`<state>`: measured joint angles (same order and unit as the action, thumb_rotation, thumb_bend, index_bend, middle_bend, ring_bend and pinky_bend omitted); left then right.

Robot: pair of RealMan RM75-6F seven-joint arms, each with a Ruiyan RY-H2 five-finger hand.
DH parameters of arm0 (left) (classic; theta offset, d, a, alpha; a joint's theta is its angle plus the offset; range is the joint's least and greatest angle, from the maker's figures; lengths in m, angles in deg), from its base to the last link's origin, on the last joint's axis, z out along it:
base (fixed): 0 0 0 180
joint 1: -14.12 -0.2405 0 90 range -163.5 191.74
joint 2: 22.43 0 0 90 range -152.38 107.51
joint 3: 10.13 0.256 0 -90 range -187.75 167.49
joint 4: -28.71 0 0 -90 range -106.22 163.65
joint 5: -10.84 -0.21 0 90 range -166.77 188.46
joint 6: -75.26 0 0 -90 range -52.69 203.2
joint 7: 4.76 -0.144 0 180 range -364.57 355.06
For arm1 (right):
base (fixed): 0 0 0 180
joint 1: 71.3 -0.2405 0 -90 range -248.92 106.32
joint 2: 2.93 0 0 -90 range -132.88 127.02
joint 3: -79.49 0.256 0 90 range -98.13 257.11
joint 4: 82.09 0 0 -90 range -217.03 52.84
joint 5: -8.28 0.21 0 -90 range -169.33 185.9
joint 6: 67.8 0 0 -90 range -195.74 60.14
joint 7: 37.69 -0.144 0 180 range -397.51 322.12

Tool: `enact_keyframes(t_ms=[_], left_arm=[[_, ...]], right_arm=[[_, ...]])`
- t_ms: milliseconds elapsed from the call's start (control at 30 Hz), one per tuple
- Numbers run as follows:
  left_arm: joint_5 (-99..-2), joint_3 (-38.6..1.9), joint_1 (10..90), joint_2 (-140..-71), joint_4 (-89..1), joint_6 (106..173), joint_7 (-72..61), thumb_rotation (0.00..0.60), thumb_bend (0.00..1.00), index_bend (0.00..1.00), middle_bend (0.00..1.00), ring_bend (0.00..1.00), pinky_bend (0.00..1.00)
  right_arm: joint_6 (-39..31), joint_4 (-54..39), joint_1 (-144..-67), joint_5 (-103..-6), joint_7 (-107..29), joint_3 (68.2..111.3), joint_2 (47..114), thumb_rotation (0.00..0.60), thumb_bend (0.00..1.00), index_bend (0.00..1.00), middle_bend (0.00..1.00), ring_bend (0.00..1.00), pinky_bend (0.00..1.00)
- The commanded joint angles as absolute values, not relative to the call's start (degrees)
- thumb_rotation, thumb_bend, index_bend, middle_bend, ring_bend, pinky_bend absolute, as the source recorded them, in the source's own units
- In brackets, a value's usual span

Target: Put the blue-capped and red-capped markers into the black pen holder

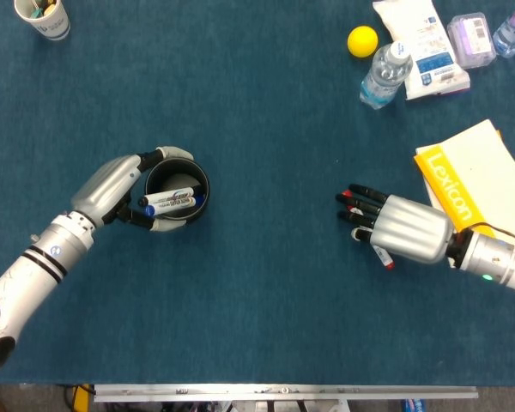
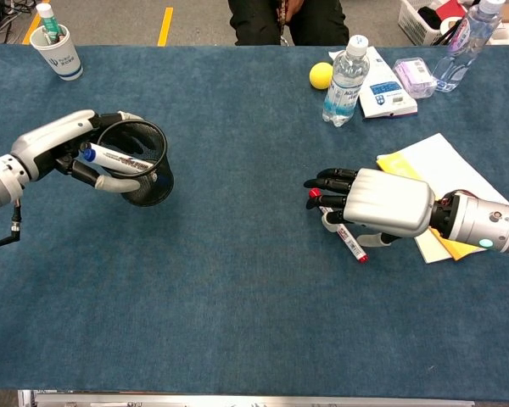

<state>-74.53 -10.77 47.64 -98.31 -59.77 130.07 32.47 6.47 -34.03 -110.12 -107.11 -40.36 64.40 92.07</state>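
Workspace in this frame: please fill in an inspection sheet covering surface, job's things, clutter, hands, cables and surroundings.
Surface: blue cloth table.
Job's things: blue-capped marker is in the black pen holder; red-capped marker lies on the cloth under the right hand.
Clutter: paper cup far left; yellow ball, water bottle, white packet, clear box far right; yellow book.
Hands: left hand holds the black pen holder; right hand over the red-capped marker, grasp unclear.
Cables: thin wire at the left wrist.
Surroundings: seated person beyond the table.
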Motion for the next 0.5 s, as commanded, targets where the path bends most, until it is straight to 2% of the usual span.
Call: enact_keyframes(t_ms=[33,500], left_arm=[[-74.52,-10.76,47.59,-98.24,-59.79,130.15,32.44,0.542,0.17,0.22,0.35,0.3,0.22],[-74.54,-10.71,47.32,-98.1,-59.56,130.43,32.86,0.544,0.17,0.22,0.35,0.3,0.22]], right_arm=[[6.39,-34.26,-110.17,-107.06,-40.35,64.38,92.32,0.6,0.2,0.49,0.24,0.08,0.14],[5.61,-34.96,-110.55,-106.68,-40.55,64.04,93.28,0.6,0.21,0.53,0.25,0.09,0.14]])
